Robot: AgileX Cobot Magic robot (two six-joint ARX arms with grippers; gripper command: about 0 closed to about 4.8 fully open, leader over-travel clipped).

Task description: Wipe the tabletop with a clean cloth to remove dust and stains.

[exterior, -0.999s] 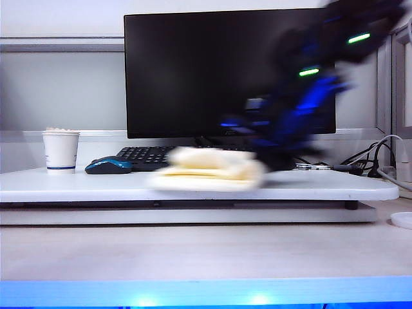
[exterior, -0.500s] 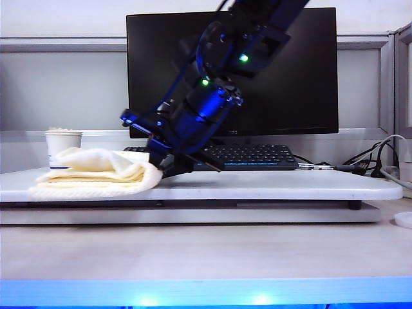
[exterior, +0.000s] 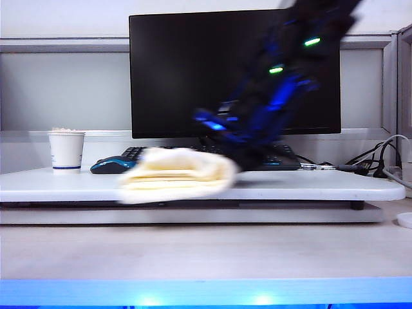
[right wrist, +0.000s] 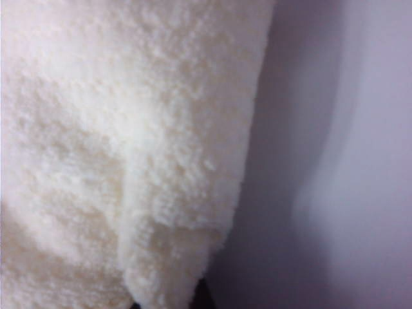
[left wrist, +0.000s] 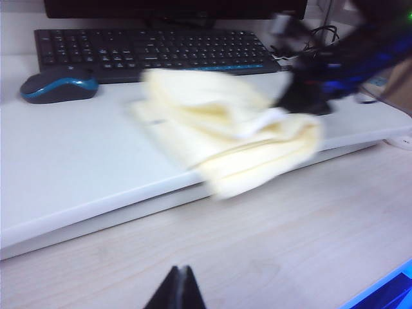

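Cream-white fluffy terry cloth [exterior: 175, 175] lies on the glossy white tabletop [exterior: 309, 187], apparently clamped by the blurred right gripper [exterior: 239, 158]. Only the left wrist view shows the left gripper [left wrist: 179, 290], pressed closed over the beige desk. No writing is legible.

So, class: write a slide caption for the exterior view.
Right end effector sweeps the cloth across the tabletop.

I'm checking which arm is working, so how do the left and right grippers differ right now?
The right gripper is over the tabletop, shut on the cloth; the left gripper hangs shut and empty above the wood-grain desk. The right looks motion-blurred, the left sharp. Both are dark.
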